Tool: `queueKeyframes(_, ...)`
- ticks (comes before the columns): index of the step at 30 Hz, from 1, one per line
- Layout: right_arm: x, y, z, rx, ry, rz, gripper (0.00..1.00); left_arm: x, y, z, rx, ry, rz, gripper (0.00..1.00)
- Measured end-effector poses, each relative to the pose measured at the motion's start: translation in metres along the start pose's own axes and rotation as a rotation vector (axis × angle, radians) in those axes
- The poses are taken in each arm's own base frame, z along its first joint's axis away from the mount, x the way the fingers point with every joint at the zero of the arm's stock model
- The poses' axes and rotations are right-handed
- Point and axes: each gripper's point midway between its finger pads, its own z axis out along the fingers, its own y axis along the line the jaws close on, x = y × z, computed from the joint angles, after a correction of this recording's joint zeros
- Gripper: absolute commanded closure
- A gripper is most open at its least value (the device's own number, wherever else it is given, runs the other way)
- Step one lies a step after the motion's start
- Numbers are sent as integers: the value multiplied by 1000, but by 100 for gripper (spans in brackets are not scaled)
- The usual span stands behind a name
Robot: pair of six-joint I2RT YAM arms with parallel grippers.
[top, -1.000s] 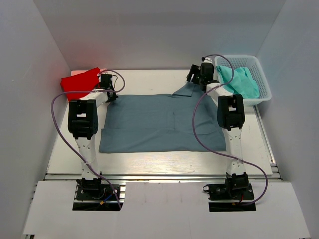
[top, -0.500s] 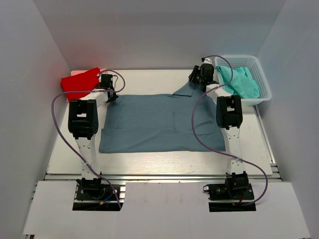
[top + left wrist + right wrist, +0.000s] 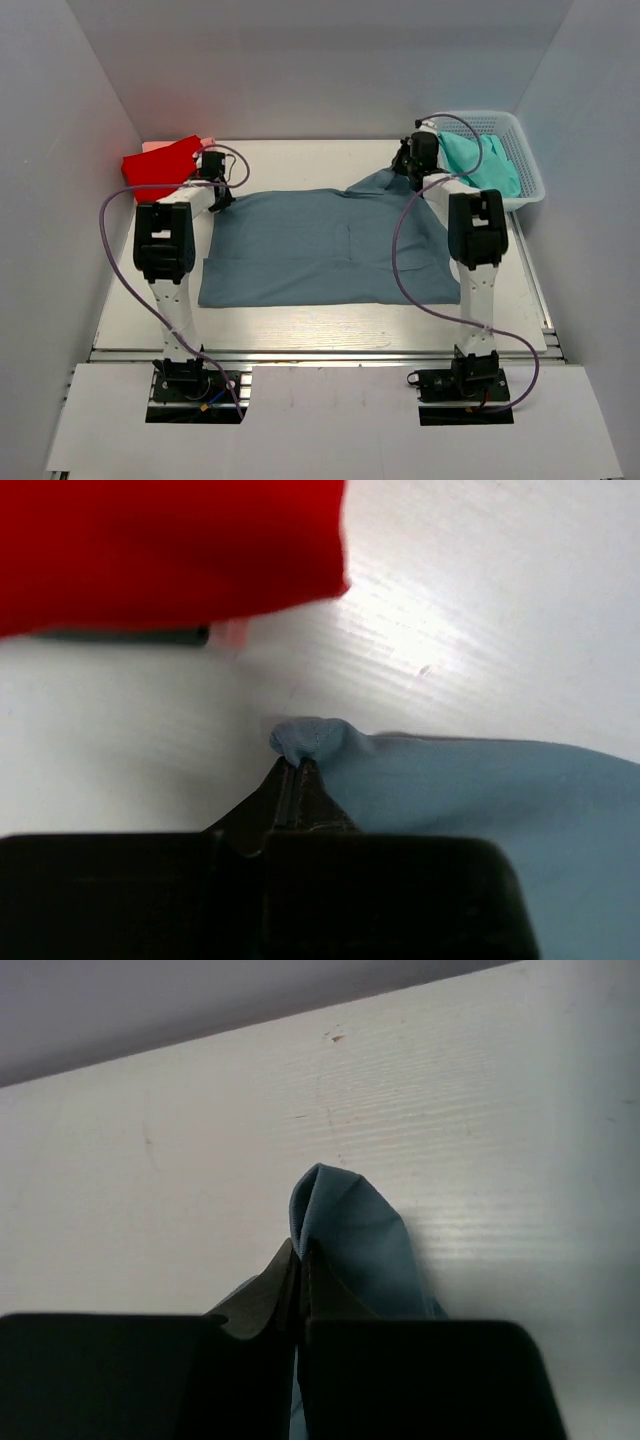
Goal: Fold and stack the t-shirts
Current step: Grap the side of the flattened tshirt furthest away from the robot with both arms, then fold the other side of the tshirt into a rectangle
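The white tabletop (image 3: 300, 322) carries the wide dusty blue-grey cloth t-shirt (image 3: 310, 250), spread flat across its middle. Over the last second the right arm has swung outward, away from the shirt's centre, drawing the shirt's far right corner with it; that corner now stands up in a small peak; the left arm has hardly moved at the shirt's far left corner. I judge this to be a tensioning of the far edge, smoothing ahead of the fold proper, which is not yet begun.

Just beyond the shirt's far right corner sits the white plastic mesh basket (image 3: 533, 170), holding one crumpled teal cloth t-shirt (image 3: 482, 162). Beyond the shirt's far left corner lies a folded red cloth t-shirt (image 3: 160, 168), a sliver of pink showing under it.

The right fingers (image 3: 262, 1295) are pressed together on a pinch of the blue-grey cloth; the left fingers (image 3: 258, 805) clamp their corner likewise.
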Motion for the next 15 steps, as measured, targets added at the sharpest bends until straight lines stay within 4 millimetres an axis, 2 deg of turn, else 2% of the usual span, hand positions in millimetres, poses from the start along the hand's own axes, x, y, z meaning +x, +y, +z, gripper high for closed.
queueKeyframes(4,-44,13,-55,10,-75,0,100,19,13,-19,-12,26,12,100)
queueKeyframes(8,-80,24,-104,-3,-143,7,100,22,19,-44,10,11,17,100)
queueKeyframes(11,-81,26,-135,-2,-143,29,100,15,21,-61,23,-21,9,100)
queueKeyframes(15,-59,16,-170,37,-98,55,100,13,25,-82,39,-53,0,100)
